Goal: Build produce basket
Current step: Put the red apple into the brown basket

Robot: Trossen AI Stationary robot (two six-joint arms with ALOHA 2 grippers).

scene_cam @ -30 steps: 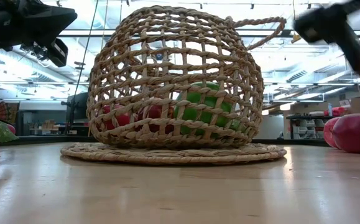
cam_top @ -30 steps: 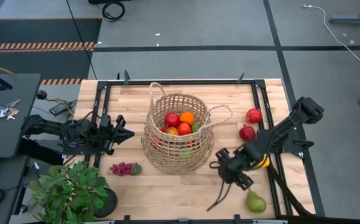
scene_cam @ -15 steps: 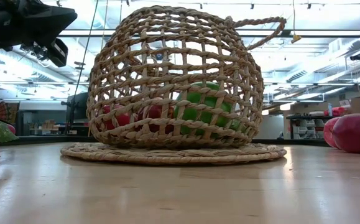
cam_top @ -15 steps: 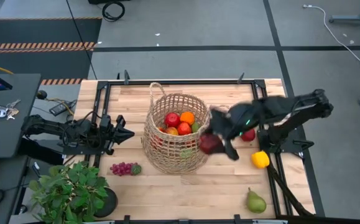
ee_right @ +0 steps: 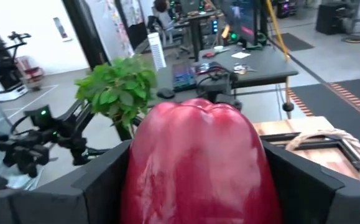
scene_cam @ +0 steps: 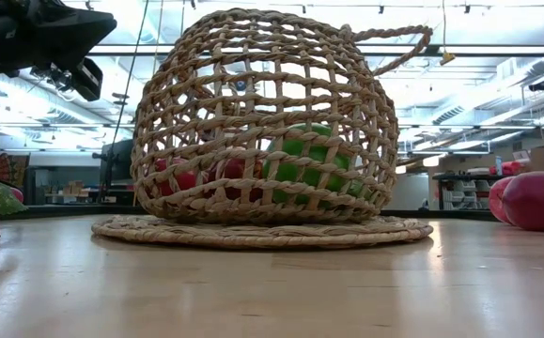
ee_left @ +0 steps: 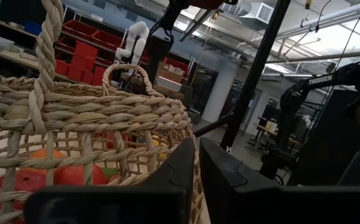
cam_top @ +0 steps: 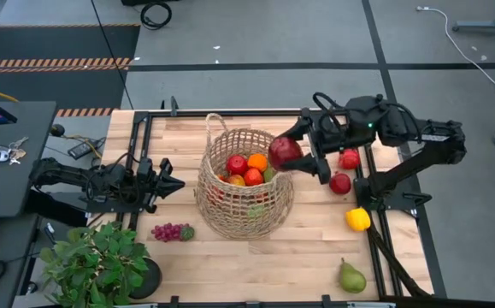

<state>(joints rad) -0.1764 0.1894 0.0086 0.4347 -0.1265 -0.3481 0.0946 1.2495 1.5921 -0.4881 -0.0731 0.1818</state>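
The tan straw basket [cam_top: 245,184] stands on its flat base at the table's middle and holds red apples, an orange [cam_top: 257,161] and a green apple [scene_cam: 304,160]. My right gripper [cam_top: 291,154] is shut on a dark red fruit [cam_top: 285,152] above the basket's right rim. My left gripper [cam_top: 177,183] waits shut just left of the basket, apart from it. Two dark red fruits [cam_top: 350,158], a yellow pepper [cam_top: 358,219], a pear [cam_top: 351,277] and purple grapes [cam_top: 172,231] lie on the table. My right gripper pinches the dark red fruit by its two opposite sides [ee_right: 143,168] between its two fingers [ee_right: 102,183]. The fingers come from the table's right. The fruit is lifted clear, over the basket's right rim.
A potted green plant [cam_top: 97,261] stands at the near left corner. Black rails [cam_top: 362,145] run along the table's edges. The right arm's base stands by the right edge. Bare wood lies near the front edge between the grapes and the pear.
My right gripper has risen from the near right of the table with the dark red fruit. It has swung toward the far edge and the left, and is now above the basket's right rim. The fruit stays lifted clear.
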